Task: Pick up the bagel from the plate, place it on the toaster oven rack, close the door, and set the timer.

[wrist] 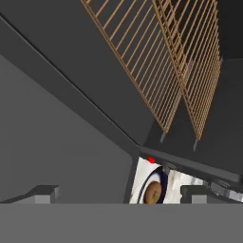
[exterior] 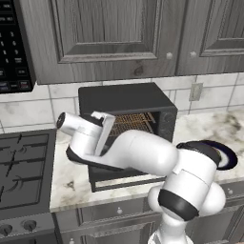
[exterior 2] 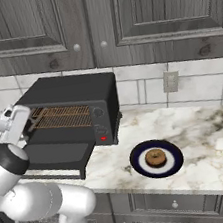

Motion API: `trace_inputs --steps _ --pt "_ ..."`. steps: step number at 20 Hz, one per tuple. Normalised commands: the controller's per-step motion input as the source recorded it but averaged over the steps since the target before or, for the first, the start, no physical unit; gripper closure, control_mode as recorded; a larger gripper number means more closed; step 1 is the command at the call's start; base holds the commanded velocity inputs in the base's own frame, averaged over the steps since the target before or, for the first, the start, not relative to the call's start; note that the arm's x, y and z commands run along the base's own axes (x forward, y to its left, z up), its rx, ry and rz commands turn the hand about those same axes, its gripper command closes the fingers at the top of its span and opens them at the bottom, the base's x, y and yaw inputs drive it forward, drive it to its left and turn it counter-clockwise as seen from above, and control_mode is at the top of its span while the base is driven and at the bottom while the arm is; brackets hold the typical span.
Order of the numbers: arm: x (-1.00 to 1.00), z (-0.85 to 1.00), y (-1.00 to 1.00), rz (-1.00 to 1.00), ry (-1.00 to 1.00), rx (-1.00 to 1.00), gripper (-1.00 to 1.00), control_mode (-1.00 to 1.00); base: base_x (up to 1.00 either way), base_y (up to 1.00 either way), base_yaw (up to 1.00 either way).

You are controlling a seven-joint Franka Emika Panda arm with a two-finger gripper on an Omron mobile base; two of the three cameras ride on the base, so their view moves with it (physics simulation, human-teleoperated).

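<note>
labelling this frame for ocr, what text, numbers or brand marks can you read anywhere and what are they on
No text can be read in these pictures.
Microwave button panel: pale marks on the keys, too small and blurred to read.
Toaster oven control strip: two dials and a red light, no legible label or brand.
Wall outlet: no marking.
Plate and bagel: no writing.

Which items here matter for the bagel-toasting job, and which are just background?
Job items:
- bagel, sitting on the plate
- toaster oven
- rack inside it
- door, dropped open
- gripper, jaws open, in front of the oven

Background:
- stove
- microwave
- wall outlet
- upper cabinets
</note>
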Motion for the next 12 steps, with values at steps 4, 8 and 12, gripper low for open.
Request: trace_inputs --steps 4,8,12 --pt "0.00 -0.05 0.00 0.05 -0.11 -0.08 -1.00 -1.00 0.00 0.00 0.00" --pt "0.16 -0.14 0.00 0.08 -0.04 -0.08 -1.00 -1.00 0.00 0.00 0.00" --pt "0.34 -0.15 0.00 0.08 0.00 -0.07 -1.00 -1.00 0.00 0.00 0.00"
